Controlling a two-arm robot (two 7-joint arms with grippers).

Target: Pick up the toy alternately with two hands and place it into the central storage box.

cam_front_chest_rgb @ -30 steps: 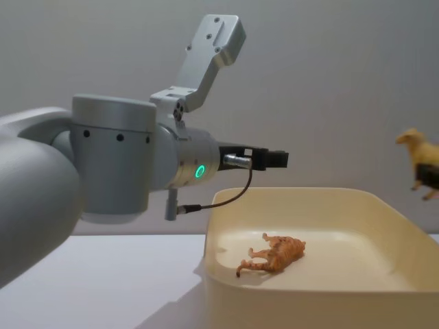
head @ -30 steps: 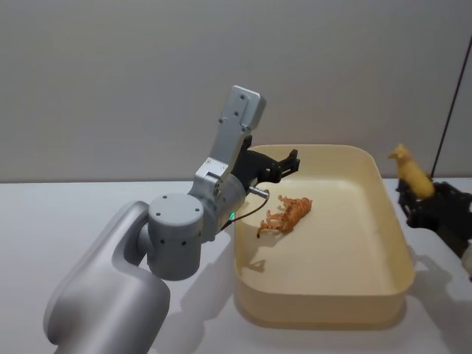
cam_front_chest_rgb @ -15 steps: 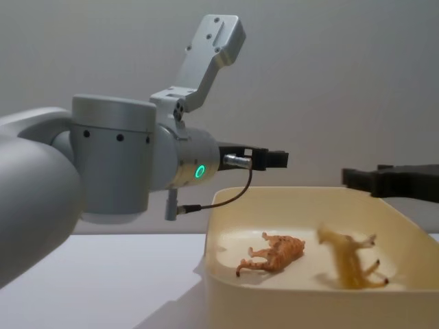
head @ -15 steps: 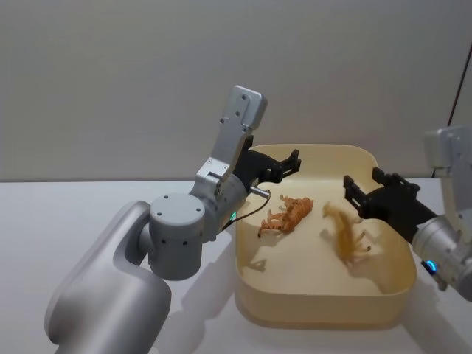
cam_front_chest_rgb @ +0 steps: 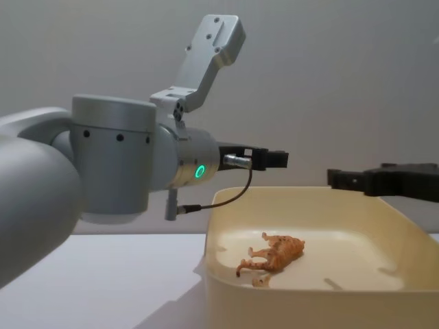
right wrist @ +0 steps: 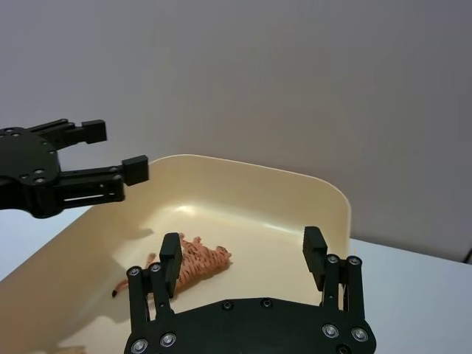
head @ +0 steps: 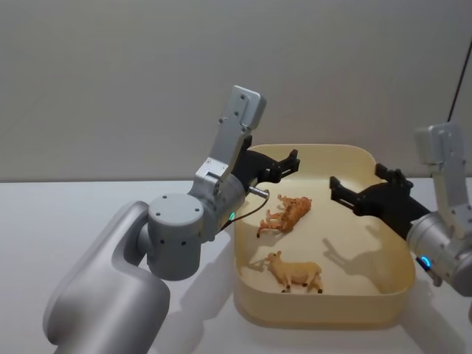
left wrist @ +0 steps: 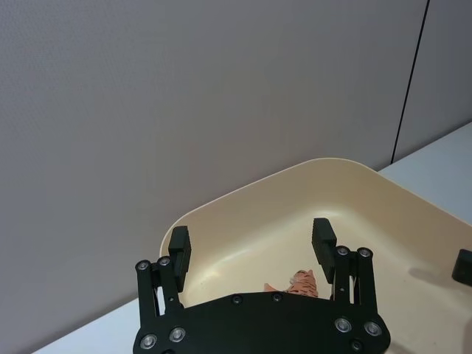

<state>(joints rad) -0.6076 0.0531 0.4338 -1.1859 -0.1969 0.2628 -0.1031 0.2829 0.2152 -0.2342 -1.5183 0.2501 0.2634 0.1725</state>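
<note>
Empty, fingers spread wide on both: left gripper (head: 293,161) over the central storage box (head: 317,310) rim at ten o'clock, right gripper (head: 361,186) above its floor at two o'clock. Lying inside: orange tiger toy (head: 286,214) toward ten o'clock, pale lamb toy (head: 295,271) at seven o'clock by the front wall. Possible trouble on pulling back: clipping the rim with a low finger and shoving the box, or knocking gripper against gripper.

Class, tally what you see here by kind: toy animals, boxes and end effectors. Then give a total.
Toy animals: 2, the orange toy and the tan toy
Box: 1
End effectors: 2, the left end effector and the right end effector
Total: 5
</note>
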